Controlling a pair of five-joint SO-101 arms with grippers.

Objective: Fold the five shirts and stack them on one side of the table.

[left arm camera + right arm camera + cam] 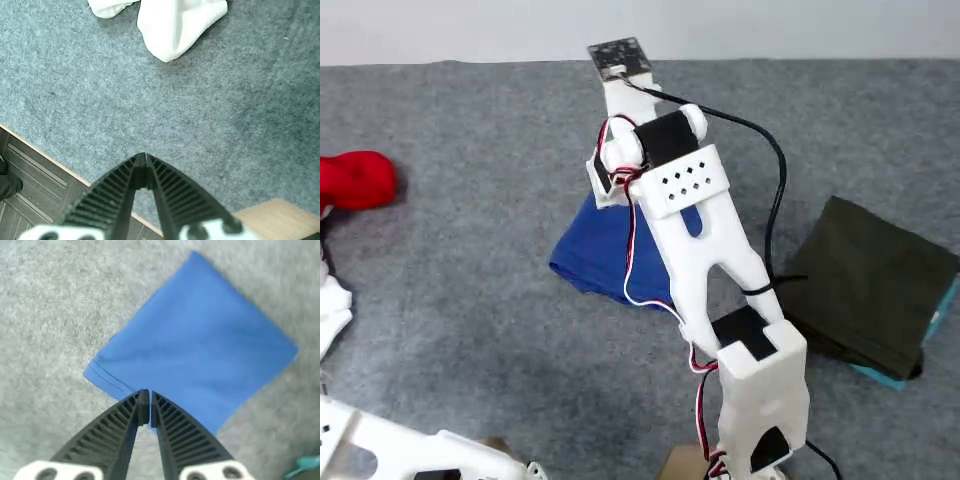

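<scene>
The right gripper point(146, 399), jaws pressed together, hung over an edge of the folded blue shirt point(200, 335) at mid-table; the left gripper point(145, 165), likewise closed, sat near the white shirt point(175, 20). Carrying the blue one neatly to the dark green shirt point(870, 280) at right would likely require pinching every layer.

The centre shirt point(595, 250) lies flat on the tabletop point(470, 300), partly beneath the right arm point(700, 230). The stack point(870, 280), one shirt upon another, sits well apart to its right. The far-left shirt point(355, 180) lies at the left edge; the near-left shirt point(332, 305) lies in front of it
</scene>
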